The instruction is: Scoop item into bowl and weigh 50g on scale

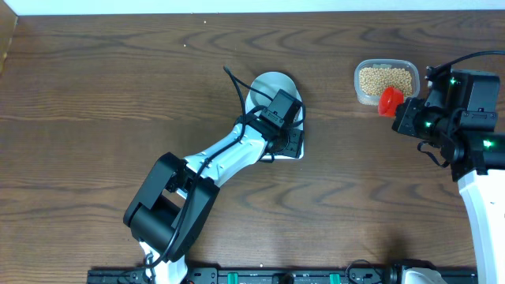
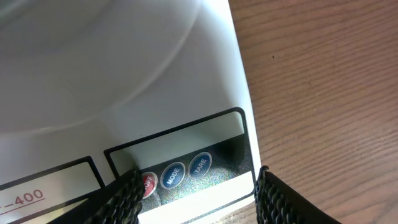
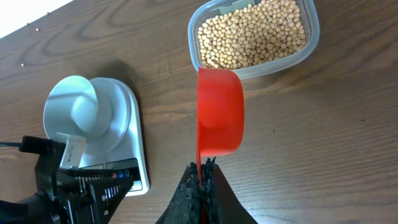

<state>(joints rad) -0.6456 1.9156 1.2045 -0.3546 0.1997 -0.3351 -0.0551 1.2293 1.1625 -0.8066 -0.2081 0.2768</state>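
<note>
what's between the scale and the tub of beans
Only bare table between scale and tub, clearest in the overhead view. The red scoop in the right pincer hangs by the tub's edge, off that stretch.

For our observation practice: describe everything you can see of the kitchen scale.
The scale is a flat white rectangular plastic-looking slab on the wooden table. Its front edge carries three round buttons, one red, two blue. The pale bowl stands on its platform. The open left gripper is at its button end.
</note>
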